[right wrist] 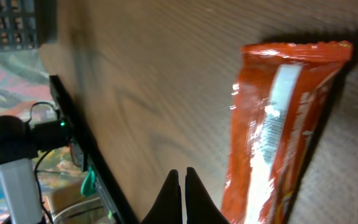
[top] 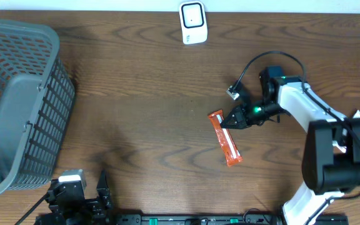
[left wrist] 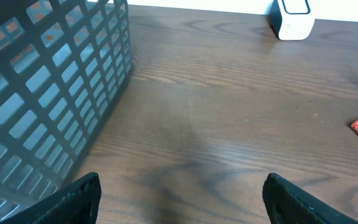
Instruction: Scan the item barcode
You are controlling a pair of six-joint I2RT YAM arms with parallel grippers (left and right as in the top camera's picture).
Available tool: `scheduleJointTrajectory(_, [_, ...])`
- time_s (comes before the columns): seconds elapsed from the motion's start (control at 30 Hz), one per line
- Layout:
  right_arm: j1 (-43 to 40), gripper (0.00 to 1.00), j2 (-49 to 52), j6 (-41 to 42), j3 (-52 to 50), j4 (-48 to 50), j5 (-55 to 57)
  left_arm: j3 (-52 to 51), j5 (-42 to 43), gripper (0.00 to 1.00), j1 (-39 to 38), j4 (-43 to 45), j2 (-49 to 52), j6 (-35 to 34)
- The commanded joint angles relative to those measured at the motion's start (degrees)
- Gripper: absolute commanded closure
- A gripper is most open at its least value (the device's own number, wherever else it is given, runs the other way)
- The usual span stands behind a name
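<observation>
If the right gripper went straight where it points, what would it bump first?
Most likely the bare table, right beside the orange snack bar. The right gripper aims just past its edge, though it might brush it; depth is unclear.

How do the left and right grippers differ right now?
The left gripper has its fingers wide apart; the right gripper has them shut. The left sits by the basket, far from the orange snack bar; the right is beside that bar. Neither holds anything.

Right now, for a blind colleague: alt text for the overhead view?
The shut right gripper is beside an orange snack bar on the wooden table. A grey basket stands left, a white scanner at the far edge.
</observation>
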Motion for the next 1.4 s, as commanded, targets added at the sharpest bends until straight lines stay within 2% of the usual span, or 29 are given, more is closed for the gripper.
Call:
scheduleJointTrajectory(0.0, [-0.2,0.99,3.3,0.9,-0.2,0.8,0.2,0.2,0.3,0.16,-0.2,0.0,-0.3,0.0])
scheduleJointTrajectory(0.27, [-0.2,0.99,8.2,-1.2,-0.2,-1.3,0.7,0.2,0.3,0.16,-0.2,0.0,-0.3,0.0])
scheduleJointTrajectory(0.33, [-0.2,0.81,7.7,-2.7,-0.1,-3.0,0.7,0.2,0.3,0.16,-0.2,0.0,-0.3,0.0])
scheduleJointTrajectory(0.43, [-0.2,0.71,5.9,-5.0,-0.1,-6.5,0.7,0.2,0.3,0.16,-0.2,0.0,-0.3,0.0])
scheduleJointTrajectory(0.47, [-0.2,0.62,5.0,-5.1,-0.1,-7.6,0.7,0.2,0.3,0.16,-0.2,0.0,-0.3,0.0])
scheduleJointTrajectory(0.53, [-0.2,0.58,2.8,-5.1,-0.1,-9.1,0.7,0.2,0.3,0.16,-0.2,0.0,-0.3,0.0])
scheduleJointTrajectory(0.57, [-0.2,0.42,0.9,-5.1,-0.1,-10.4,0.7,0.2,0.3,0.16,-0.2,0.0,-0.3,0.0])
scheduleJointTrajectory(0.6, [-0.2,0.07,-0.8,-5.1,-0.1,-11.4,0.7,0.2,0.3,0.16,-0.2,0.0,-0.3,0.0])
scheduleJointTrajectory(0.63, [-0.2,0.01,-2.2,-5.1,-0.1,-12.2,0.8,0.2,0.3,0.16,-0.2,0.0,-0.3,0.0])
scheduleJointTrajectory(0.8, [-0.1,0.01,-8.7,-4.2,-0.2,-16.1,5.1,0.2,0.3,0.16,-0.2,0.0,-0.3,0.0])
scheduleJointTrajectory(0.93, [0.1,0.01,-10.2,1.5,-0.2,-14.6,12.7,0.2,0.3,0.16,-0.2,0.0,-0.3,0.0])
scheduleJointTrajectory(1.07, [0.3,0.01,-10.0,10.9,-2.3,-10.7,24.3,0.2,0.3,0.16,-0.2,0.0,-0.3,0.0])
scheduleJointTrajectory(1.37, [0.3,0.01,-10.0,11.7,-12.6,1.1,21.2,0.2,0.3,0.16,-0.2,0.0,-0.3,0.0])
